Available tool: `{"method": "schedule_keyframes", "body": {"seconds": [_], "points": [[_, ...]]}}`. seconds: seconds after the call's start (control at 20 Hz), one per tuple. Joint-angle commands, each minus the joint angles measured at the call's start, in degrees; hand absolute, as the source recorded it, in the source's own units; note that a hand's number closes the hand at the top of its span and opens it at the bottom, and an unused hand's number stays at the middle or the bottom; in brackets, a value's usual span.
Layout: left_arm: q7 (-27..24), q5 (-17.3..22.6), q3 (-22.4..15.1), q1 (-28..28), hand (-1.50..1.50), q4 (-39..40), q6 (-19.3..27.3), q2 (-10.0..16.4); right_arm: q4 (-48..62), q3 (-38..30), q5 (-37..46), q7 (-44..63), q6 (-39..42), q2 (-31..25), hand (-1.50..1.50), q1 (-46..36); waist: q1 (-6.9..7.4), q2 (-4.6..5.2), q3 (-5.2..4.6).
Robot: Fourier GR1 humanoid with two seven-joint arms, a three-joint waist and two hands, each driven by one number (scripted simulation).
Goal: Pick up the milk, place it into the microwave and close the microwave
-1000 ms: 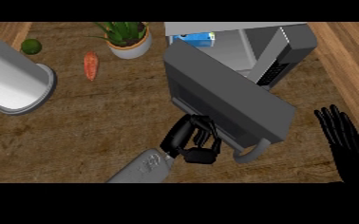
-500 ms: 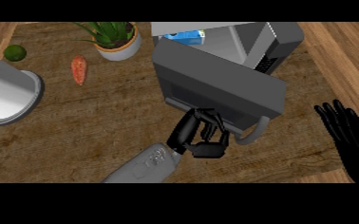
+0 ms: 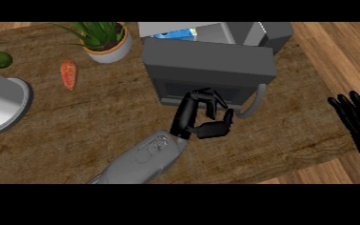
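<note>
The fingers [image 3: 205,97] of the left hand [image 3: 195,120] are bent together, their tips curled down against the dark window of the microwave door [image 3: 211,62], with the thumb folded in below them; they close on nothing. The door's curved handle [image 3: 258,101] lies just right of the hand, apart from it. The grey forearm [image 3: 141,158] runs from the hand down and left, away from the microwave [image 3: 262,31]. The milk [image 3: 175,33] sits inside the microwave, its blue and white showing behind the door's upper edge. Well right of the microwave, the right hand [image 3: 347,117] rests at the view's edge, fingers straight and spread. Left of the microwave on the wooden counter [image 3: 84,119] stand a potted plant [image 3: 105,42] and a carrot [image 3: 68,73].
</note>
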Motion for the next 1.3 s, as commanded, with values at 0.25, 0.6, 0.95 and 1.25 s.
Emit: {"method": "schedule_keyframes", "body": {"seconds": [0.25, 0.6, 0.95, 1.25], "points": [[2.8, 7.4, 2.4, -8.2, -1.50, 4.2, 6.4, -0.1, -2.7, -5.8, 4.3, 0.0, -3.7, -5.7, -1.50, -6.4, -2.63, 0.70, 0.12], [-0.4, 12.5, 5.4, -9.4, -1.50, 4.4, 9.2, -0.1, -4.2, -9.0, 9.2, 0.0, -6.0, -10.7, 1.50, -10.2, -3.07, 1.89, -0.03], [-2.6, 16.4, 4.9, -9.5, -1.50, 4.7, 9.7, -0.1, -3.1, -8.9, 10.9, 0.3, -7.2, -11.4, 1.50, -12.9, -2.26, 2.75, 0.08], [-4.2, 18.7, 4.4, -10.5, -1.50, 5.8, 9.5, -0.1, -2.1, -9.6, 11.4, -0.1, -7.7, -12.1, 1.50, -14.7, -3.04, 3.32, 0.20]]}}
